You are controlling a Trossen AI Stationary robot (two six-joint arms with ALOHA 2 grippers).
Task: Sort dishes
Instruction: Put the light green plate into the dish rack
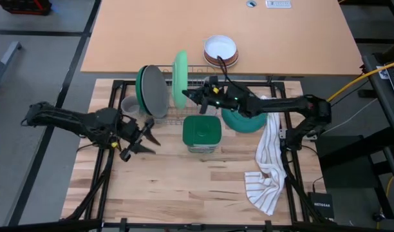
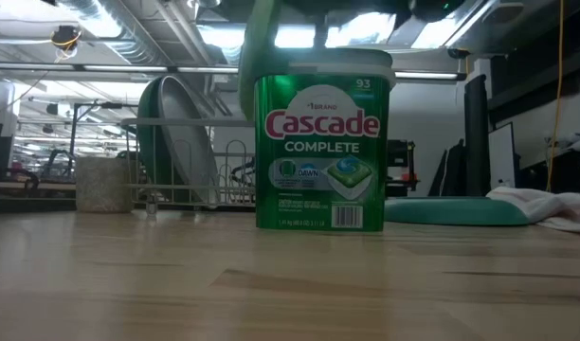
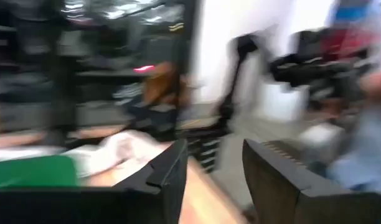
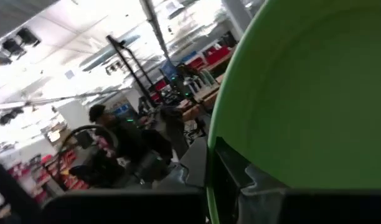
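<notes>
The right pincer (image 1: 192, 95) is clamped on the light green plate's (image 1: 179, 78) rim, holding it upright over the rack (image 1: 163, 115); the left pincer (image 1: 144, 136) hangs apart nearby, empty.

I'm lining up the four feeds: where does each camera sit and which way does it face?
High: overhead, straight down; both arms, rack.
Low: table height, level across; Cascade tub, part of right arm at top.
Left wrist: forward past open left gripper.
Right wrist: right gripper shut on light green plate.
Shared: high and low both show tub, rack.
</notes>
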